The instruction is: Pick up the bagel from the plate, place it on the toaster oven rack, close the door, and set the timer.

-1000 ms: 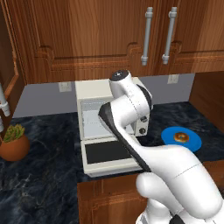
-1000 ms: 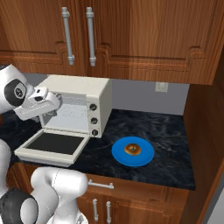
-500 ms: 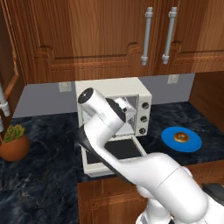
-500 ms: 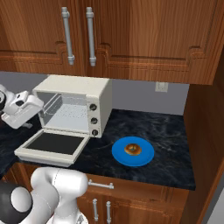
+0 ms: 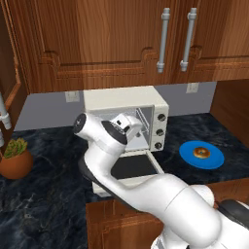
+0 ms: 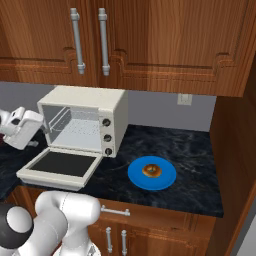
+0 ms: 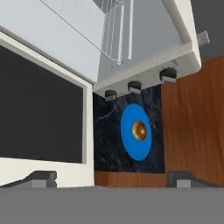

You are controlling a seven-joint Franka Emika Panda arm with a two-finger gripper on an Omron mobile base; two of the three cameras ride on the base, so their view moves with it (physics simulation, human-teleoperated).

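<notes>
The potted plant [image 5: 16, 158] stands at the far left of the dark marbled table [image 5: 44, 209]. The gripper [image 6: 35, 136] hangs above the left edge of the door [image 6: 61, 165], well apart from the bagel; in the hand view the two finger tips [image 7: 41, 178] stand wide apart with nothing between them.

The toaster oven [image 6: 85, 121] is a cream-white box standing against the grey back wall. Its door is folded down flat toward the table's front edge, a cream frame around a dark glass panel. The toaster oven rack [image 6: 79, 131] is a pale wire grid across the open cavity. Three dark knobs [image 6: 106, 136] run in a column down the oven's right panel.

To the right of the oven lies the plate [image 6: 151, 173], a flat bright blue disc on the table. The bagel [image 6: 152, 171] is a small golden-brown ring with a dark centre hole, lying at the plate's middle.
</notes>
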